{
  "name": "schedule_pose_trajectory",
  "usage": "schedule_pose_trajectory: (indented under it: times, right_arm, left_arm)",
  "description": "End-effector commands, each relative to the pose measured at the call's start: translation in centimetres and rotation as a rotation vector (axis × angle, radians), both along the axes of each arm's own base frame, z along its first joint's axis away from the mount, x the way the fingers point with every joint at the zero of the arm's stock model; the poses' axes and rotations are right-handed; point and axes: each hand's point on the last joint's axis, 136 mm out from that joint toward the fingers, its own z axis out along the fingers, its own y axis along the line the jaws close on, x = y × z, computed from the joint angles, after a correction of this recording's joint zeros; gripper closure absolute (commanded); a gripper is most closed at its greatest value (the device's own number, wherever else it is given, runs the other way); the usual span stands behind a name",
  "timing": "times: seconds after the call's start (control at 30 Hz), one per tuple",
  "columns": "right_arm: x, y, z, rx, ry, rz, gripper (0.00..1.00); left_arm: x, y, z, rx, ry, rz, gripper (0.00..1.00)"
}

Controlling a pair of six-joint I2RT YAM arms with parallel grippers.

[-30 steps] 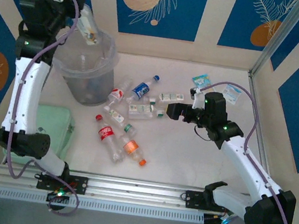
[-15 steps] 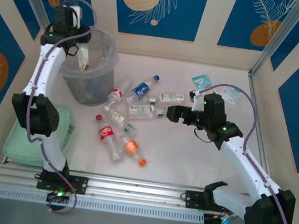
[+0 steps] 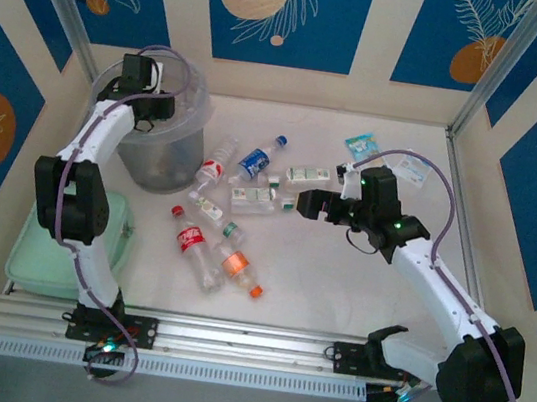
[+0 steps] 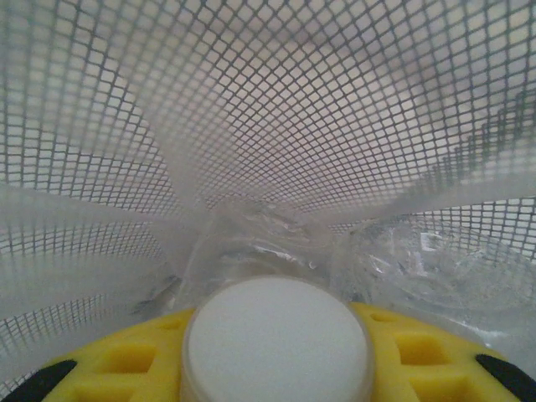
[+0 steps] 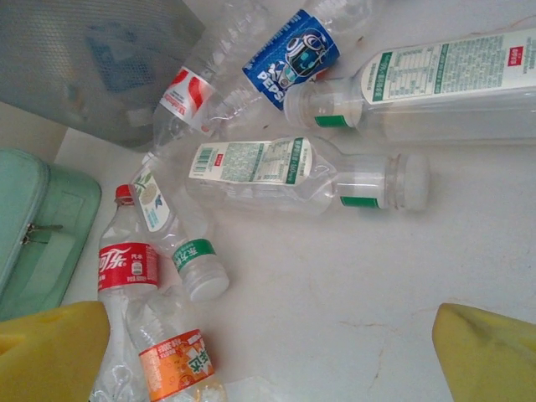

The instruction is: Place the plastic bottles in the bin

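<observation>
Left claw clenched on a white-capped bottle inside the bin; right claw spread wide above bottles on the counter. Probably light, slippery, crushable: grip across the label

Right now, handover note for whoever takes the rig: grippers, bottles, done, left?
Left gripper: shut on a white-capped clear bottle, down inside the bin, not yet released.
Right gripper: open, empty, hovering by a green-label bottle on the table.
Done: at least one other crushed bottle lies in the bin.
Left: drop the held bottle; about eight bottles lie on the table, among them the Pepsi one, the red-label one and the orange-label one.
</observation>
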Motion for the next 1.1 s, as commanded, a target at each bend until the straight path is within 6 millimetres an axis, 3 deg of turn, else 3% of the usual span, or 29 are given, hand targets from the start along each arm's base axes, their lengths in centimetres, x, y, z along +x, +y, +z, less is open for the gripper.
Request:
schedule_pose_trajectory:
  times: [0.0, 0.2, 0.3, 0.4, 0.6, 0.83, 0.93, 1.07]
  right_arm:
    - [0.3, -1.4, -1.1, -0.049, 0.066, -0.083, 0.01]
    - [0.5, -4.5, -4.3, -0.038, 0.257, -0.29, 0.01]
    - [1.5, -5.8, -4.8, 0.167, 0.407, -0.46, 0.01]
    - [2.9, -5.9, -5.1, 0.283, 0.49, -0.575, 0.01]
    - [4.9, -6.1, -6.2, 0.271, 0.682, -0.838, 0.05]
    - [8.2, -5.3, -7.3, 0.268, 0.732, -0.935, 0.03]
    - [9.6, -4.7, -8.4, 0.28, 0.761, -0.946, 0.01]
    - [11.9, -3.7, -9.5, 0.285, 0.761, -0.938, 0.01]
  left_arm:
    - [-0.7, -1.1, -1.9, -0.031, 0.042, -0.012, 0.59]
    - [-0.8, -1.1, 0.7, -0.018, 0.002, -0.011, 0.27]
    - [-1.2, -0.5, 3.1, 0.013, -0.027, -0.001, 0.12]
    - [-1.7, 0.0, 6.0, 0.047, -0.067, 0.005, 0.0]
    - [-3.0, -0.5, 13.0, 0.064, -0.174, -0.037, 0.0]
    - [-7.1, -1.4, 19.4, 0.127, -0.263, -0.073, 0.0]
    - [-9.6, -3.7, 21.0, 0.111, -0.293, -0.132, 0.0]
    - [-12.9, -8.7, 20.9, 0.089, -0.293, -0.265, 0.0]
